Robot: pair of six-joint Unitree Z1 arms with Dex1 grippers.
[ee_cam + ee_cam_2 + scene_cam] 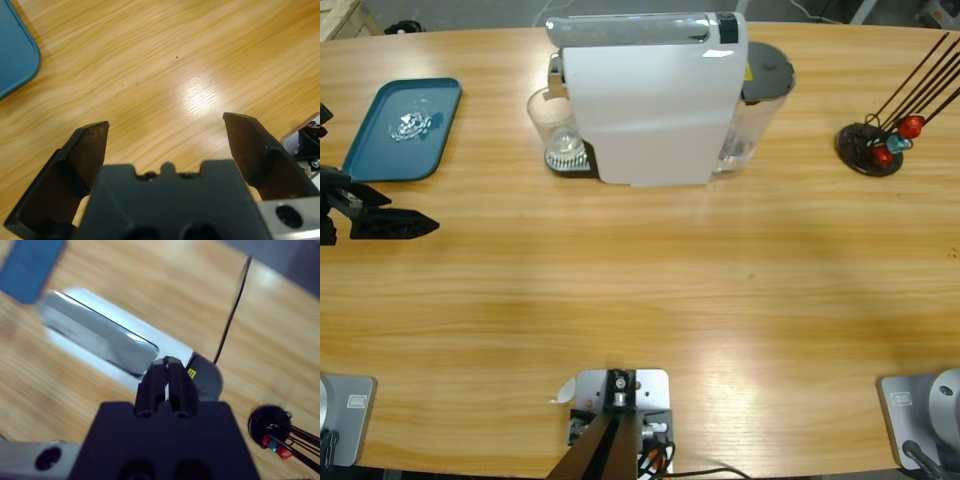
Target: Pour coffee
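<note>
Coffee machine point(650, 100): white, at the table's far edge near the middle; silver lever along its top, grey-lidded water tank point(760, 100) on its right side.
Glass cup point(552, 122): clear, upright on the drip tray under the spout, at the machine's left.
Left gripper point(165, 132): jaws spread wide, nothing between them; low over bare wooden table point(650, 270), near the left edge.
Right gripper point(167, 370): jaws pressed together, empty; raised above the machine, pointing down at it.
Blue tray point(402, 128): far left, crumpled foil on it.
Black stand point(870, 148): far right, with thin rods and red capsules.
</note>
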